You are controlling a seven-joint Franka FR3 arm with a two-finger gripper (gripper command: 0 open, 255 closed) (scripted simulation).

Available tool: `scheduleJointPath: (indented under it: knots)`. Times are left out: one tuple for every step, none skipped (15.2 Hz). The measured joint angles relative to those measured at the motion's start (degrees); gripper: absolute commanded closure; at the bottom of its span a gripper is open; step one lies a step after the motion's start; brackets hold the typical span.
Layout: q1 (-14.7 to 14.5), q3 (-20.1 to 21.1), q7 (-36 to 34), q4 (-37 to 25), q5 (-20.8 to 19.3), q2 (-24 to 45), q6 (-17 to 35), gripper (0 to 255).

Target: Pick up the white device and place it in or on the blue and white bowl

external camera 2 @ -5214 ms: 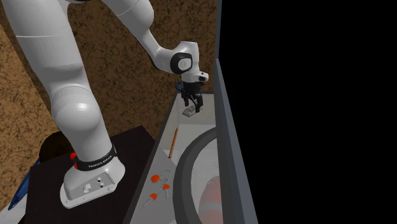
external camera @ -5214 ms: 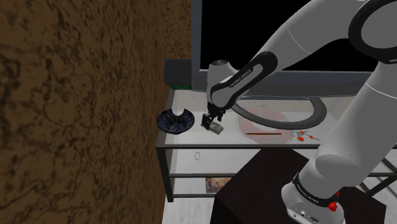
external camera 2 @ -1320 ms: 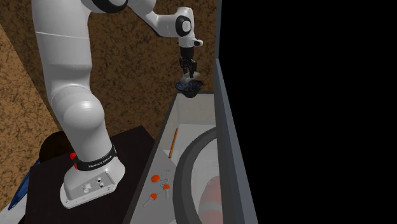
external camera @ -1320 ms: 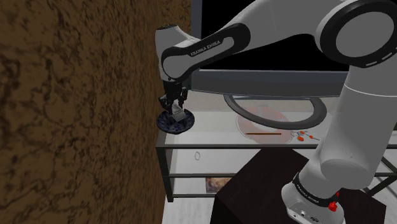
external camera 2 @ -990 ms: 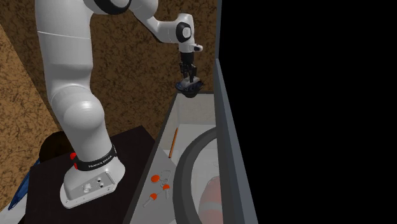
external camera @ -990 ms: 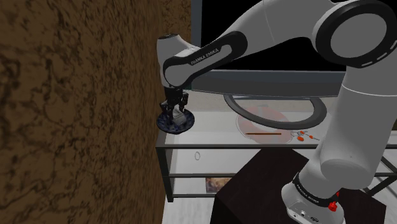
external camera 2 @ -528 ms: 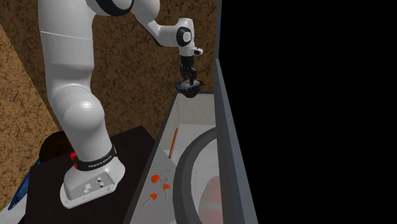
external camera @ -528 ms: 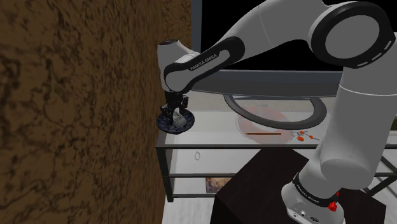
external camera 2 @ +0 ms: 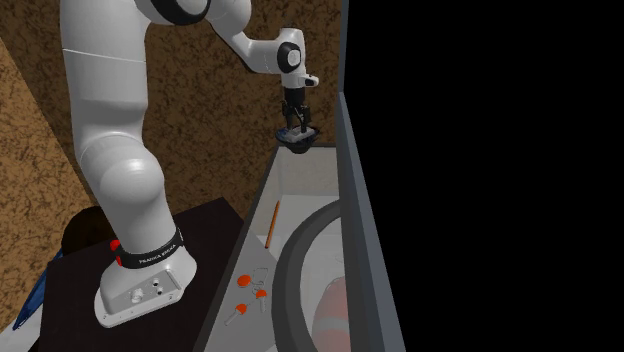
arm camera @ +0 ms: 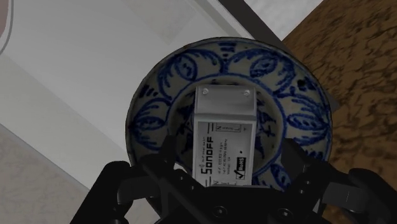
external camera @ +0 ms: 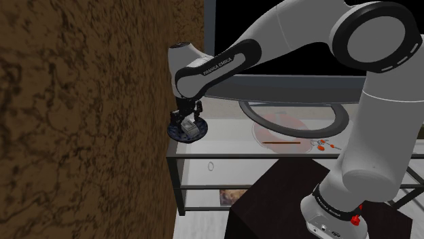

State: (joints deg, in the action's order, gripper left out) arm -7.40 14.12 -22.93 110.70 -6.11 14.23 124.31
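Carried over from the tabletop close beside the bowl, where it lay five seconds back, the white device (external camera: 191,126) now lies in the blue and white bowl (external camera: 178,132). In the shoulder view, the bowl sits at the tabletop's nine o'clock end, right beside the brown wall (external camera: 81,122). The gripper (external camera: 187,121) hangs just over the bowl at the end of the arm (external camera: 224,61), which bends in from two o'clock. An orange pencil (external camera: 282,144) lies well apart toward three o'clock. In the second exterior view, the bowl (external camera 2: 299,143) stands at the tabletop's twelve o'clock end with the gripper (external camera 2: 297,126) pointing straight down into it. The pencil (external camera 2: 271,222) and some small red bits (external camera 2: 248,290) lie toward six o'clock, near the dark stand (external camera 2: 210,225). In the wrist view, the device (arm camera: 224,137) lies flat in the hollow of the bowl (arm camera: 153,83), its grey screwed end pointing away from the gripper and its printed label facing up. The fingers (arm camera: 291,159) are released: they stand apart on either side of the device, with bowl showing between each one and the device's edges.
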Motion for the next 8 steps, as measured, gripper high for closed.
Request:
scheduleJointPath:
  knots:
    - [0.0, 0.0, 0.0, 0.0, 0.0, 0.0, 0.0, 0]
    - [0.1, 0.0, 0.2, -0.6, 0.2, -0.3, -0.9, 0]
    - [0.0, 0.2, 0.1, -0.7, 0.4, -1.1, -1.8, 0]
    - [0.1, 0.2, 0.4, -1.5, 0.7, -1.9, -3.3, 0]
    - [-0.1, 0.4, 0.2, -2.5, 0.8, -2.3, -4.7, 0]
    - [0.0, 0.4, 0.4, -3.0, 0.9, -2.6, -5.4, 0]
    - [0.1, 0.4, 0.6, -3.4, 1.0, -2.7, -6.0, 0]
    - [0.1, 0.3, 0.7, -3.6, 1.1, -2.8, -6.2, 0]
